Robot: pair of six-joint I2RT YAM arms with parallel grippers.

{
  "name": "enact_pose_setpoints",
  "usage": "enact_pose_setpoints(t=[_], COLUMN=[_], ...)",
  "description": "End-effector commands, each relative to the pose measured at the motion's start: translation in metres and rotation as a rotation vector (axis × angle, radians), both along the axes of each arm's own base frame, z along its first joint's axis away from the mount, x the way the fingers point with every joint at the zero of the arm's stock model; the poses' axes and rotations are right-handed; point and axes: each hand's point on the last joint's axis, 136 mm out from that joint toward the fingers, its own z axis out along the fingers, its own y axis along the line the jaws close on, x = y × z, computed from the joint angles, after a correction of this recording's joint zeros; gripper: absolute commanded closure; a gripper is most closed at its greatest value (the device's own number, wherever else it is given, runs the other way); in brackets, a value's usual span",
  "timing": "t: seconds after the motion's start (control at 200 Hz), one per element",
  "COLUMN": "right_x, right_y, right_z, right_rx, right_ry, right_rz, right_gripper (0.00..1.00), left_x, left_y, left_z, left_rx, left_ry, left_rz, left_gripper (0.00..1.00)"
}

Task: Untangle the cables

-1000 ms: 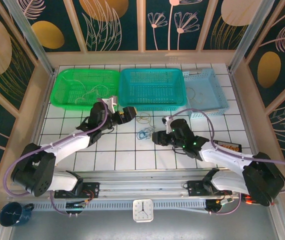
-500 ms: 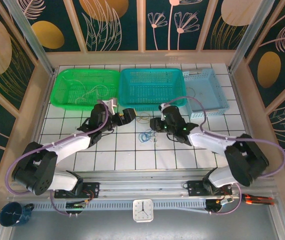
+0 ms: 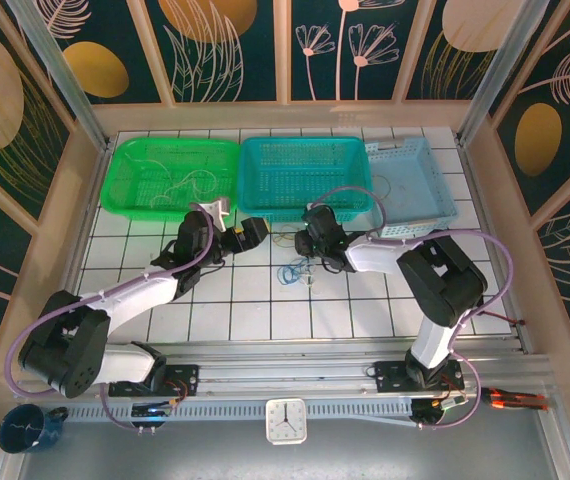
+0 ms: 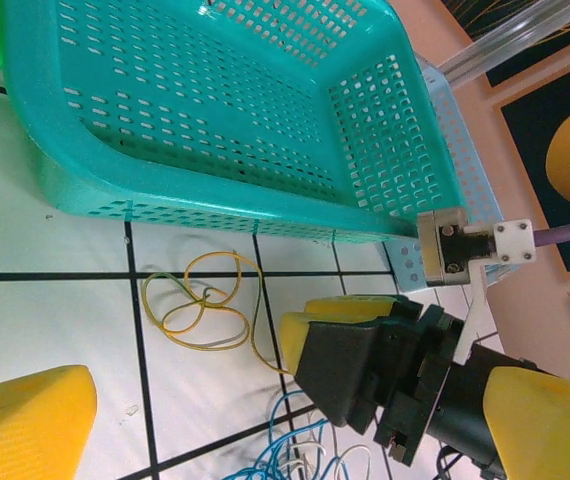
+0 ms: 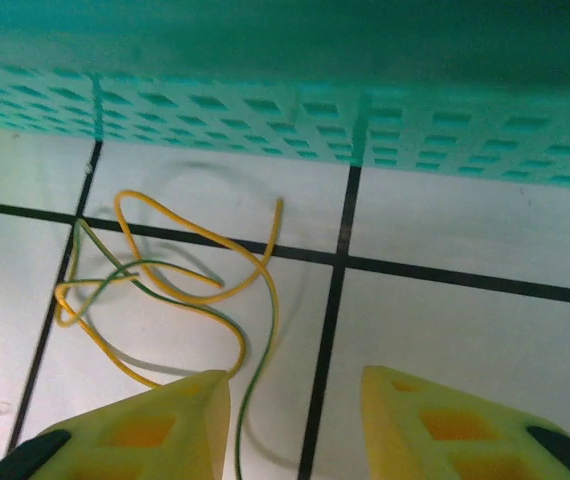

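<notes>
A tangle of yellow and green cables (image 5: 165, 275) lies on the white tiles just in front of the teal basket (image 5: 265, 60). My right gripper (image 5: 295, 415) hovers open right over it, one green strand running between its fingers close to the left one. In the top view this gripper (image 3: 303, 243) sits next to the yellow cables (image 3: 285, 237). A blue cable bundle (image 3: 291, 270) with white strands lies a little nearer. My left gripper (image 3: 258, 232) is open and empty to the left. In its wrist view the yellow cables (image 4: 200, 300) and blue bundle (image 4: 290, 455) are visible.
Three baskets line the far side: green (image 3: 125, 150) with pale wires inside, teal (image 3: 305, 142) and light blue (image 3: 447, 195) holding a thin wire. The right gripper's body (image 4: 385, 370) sits lower and to the right of my left fingers (image 4: 25, 420). Purple hoses arc over both arms.
My right gripper has swung away from me, from beside the blue bundle to over the yellow cables by the teal basket. The left arm has barely shifted.
</notes>
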Motion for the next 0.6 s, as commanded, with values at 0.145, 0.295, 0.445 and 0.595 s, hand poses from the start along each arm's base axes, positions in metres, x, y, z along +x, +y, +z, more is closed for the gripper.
enact_pose_setpoints(t=[0.145,0.295,0.445,0.595], right_x=[-0.003,-0.007,-0.004,0.001], right_y=[-0.013,-0.014,-0.012,-0.01], right_z=[0.005,-0.005,-0.007,-0.005], right_rx=[-0.001,0.01,0.046,0.086], right_ry=[-0.02,0.008,0.017,0.024], right_rz=[-0.046,-0.052,-0.056,-0.059], right_gripper=[0.53,0.54,0.59,0.66], left_x=[0.003,0.003,0.003,0.003], left_y=[0.003,0.002,0.002,0.002], left_z=[0.009,0.009,0.011,0.01], left_rx=[-0.026,-0.03,-0.034,-0.033], left_ry=[-0.028,-0.026,-0.031,-0.031], left_rz=[0.016,0.013,0.012,0.014], left_gripper=[0.01,0.01,0.01,0.01])
